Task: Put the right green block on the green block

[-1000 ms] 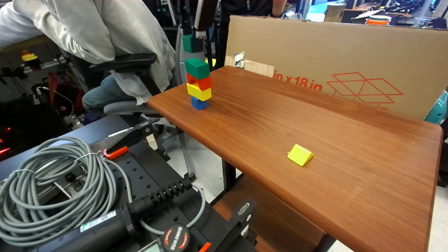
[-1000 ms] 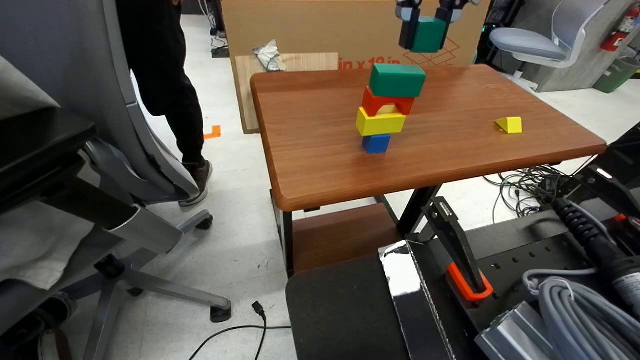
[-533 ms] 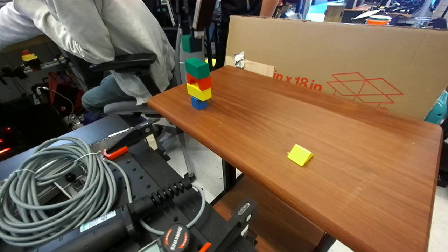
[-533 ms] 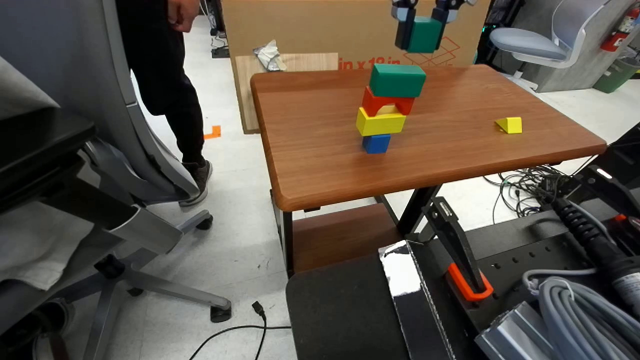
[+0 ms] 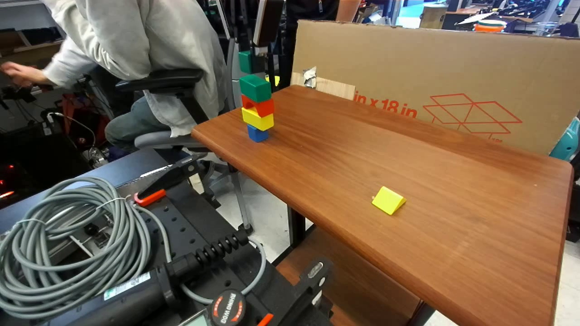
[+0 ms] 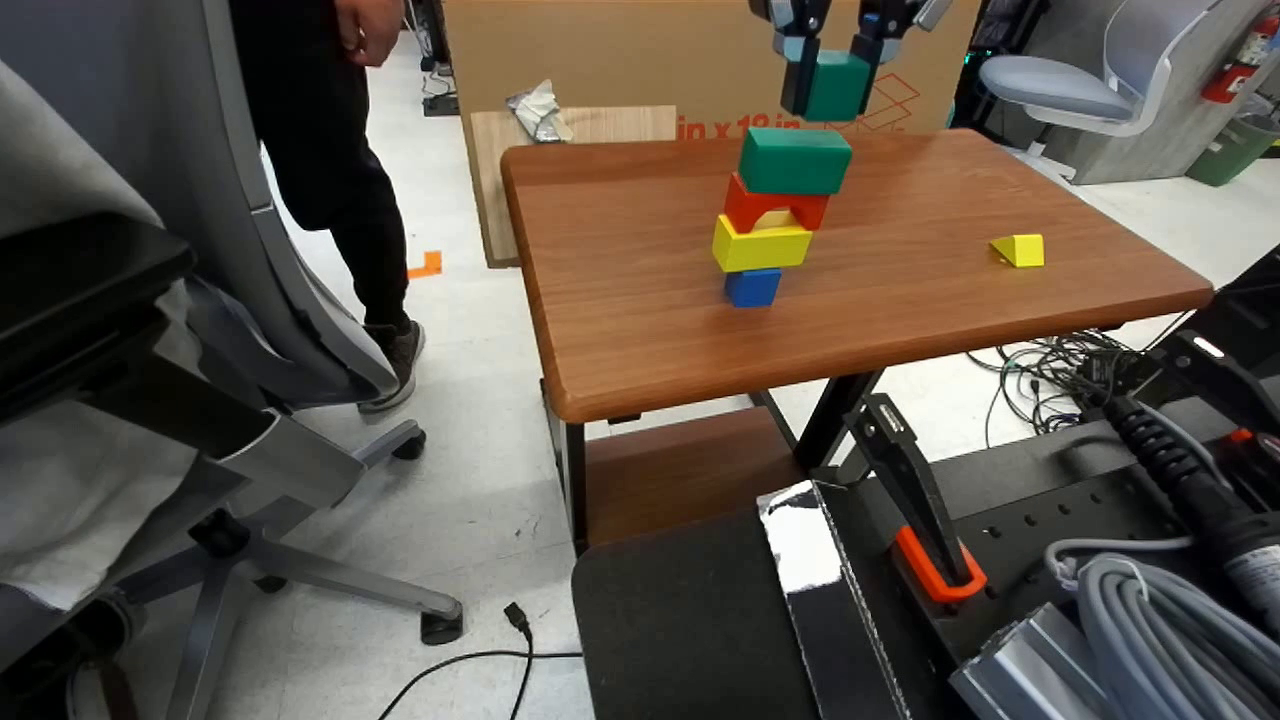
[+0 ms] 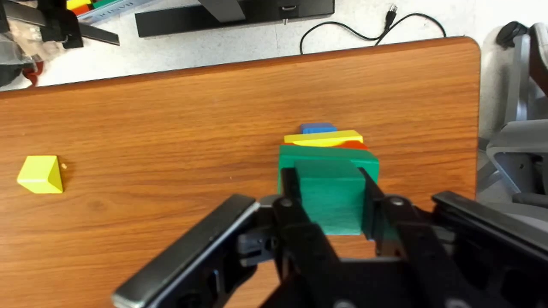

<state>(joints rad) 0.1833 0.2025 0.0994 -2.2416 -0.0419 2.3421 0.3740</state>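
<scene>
The right green block (image 7: 330,205) is clamped in my hand (image 6: 830,92), held in the air above the green block (image 6: 797,162); in both exterior views I see a gap between the two. The green block rests on a red arch (image 6: 770,201), the arch on a yellow block (image 6: 762,250), and that on a blue block (image 6: 752,288) standing on the desk (image 6: 640,330). I also see a yellow wedge (image 5: 388,200) on the desk, well apart from these four.

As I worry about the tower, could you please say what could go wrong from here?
Lowering the held cube could topple the tower: its blue base looks narrower than the yellow block above. The hand, its fingertips near the cube's lower edge, might bump the top block on release.
</scene>
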